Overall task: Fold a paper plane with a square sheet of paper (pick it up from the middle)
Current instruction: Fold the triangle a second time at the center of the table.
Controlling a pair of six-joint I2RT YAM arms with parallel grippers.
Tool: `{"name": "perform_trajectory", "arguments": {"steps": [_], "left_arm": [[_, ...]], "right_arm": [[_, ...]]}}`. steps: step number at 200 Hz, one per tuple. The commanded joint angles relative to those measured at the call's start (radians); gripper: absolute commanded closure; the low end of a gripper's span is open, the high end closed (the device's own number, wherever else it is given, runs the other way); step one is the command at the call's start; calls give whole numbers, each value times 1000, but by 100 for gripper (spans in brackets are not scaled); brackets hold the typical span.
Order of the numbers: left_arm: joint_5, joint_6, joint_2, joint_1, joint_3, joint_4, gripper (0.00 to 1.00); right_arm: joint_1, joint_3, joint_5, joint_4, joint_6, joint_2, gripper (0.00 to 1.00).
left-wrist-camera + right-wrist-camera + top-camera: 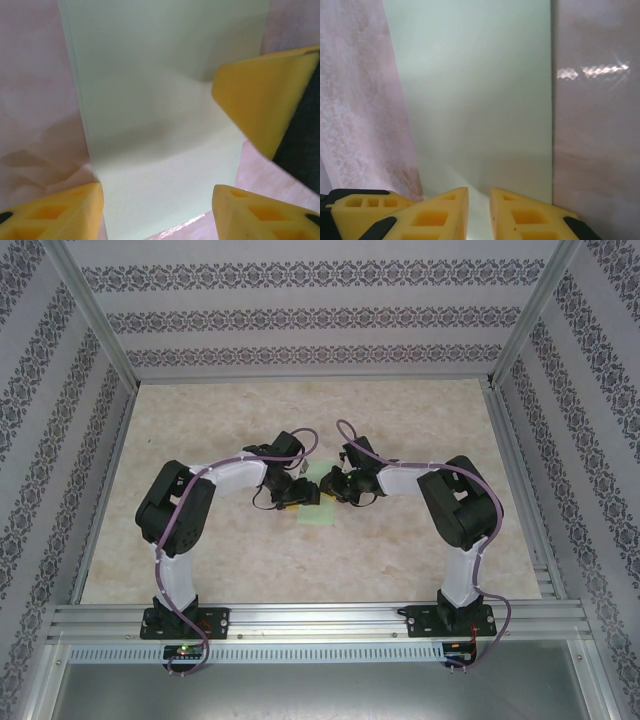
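Pale mint-green paper sheet [320, 515], a long folded strip at the scene's middle, runs straight ahead of the left gripper [157, 215], whose open jaws straddle it; right gripper [479, 215], nearly closed, is over its middle.

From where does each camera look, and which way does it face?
Top external: above, behind both arms, facing down on the table; they show whole, left gripper and right gripper over the square sheet of paper.
Left wrist: on the left arm, facing the sheet; its yellow fingers at bottom corners.
Right wrist: on the right arm, same sheet; its yellow fingers bottom centre.
Shared by all: the sheet.
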Motion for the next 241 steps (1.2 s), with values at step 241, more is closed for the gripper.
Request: {"name": "perform_trajectory", "arguments": {"steps": [241], "left_arm": [[32,-56,-93,-32,-63,110,43]], "right_arm": [[-46,-73,66,-36,18,91,80]]}}
